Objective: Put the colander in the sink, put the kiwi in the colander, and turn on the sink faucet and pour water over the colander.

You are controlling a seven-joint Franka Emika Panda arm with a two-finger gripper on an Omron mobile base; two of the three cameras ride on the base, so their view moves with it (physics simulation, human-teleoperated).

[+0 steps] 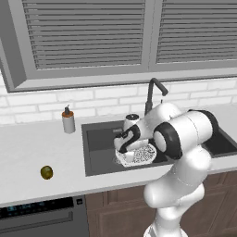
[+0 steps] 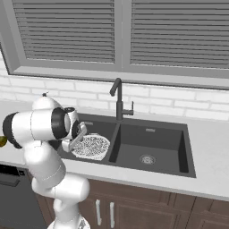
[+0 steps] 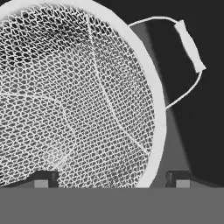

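White mesh colander sits in left basin of sink. My tool spread wide over its rim, holding nothing. Risk: lifting crooked, finger snags rim, tips colander. Kiwi far left on surface, near edge; clumsy grasp could roll it off.

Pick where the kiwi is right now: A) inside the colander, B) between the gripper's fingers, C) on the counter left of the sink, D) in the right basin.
C: the kiwi lies on the counter left of the sink, apart from the colander in the left basin.
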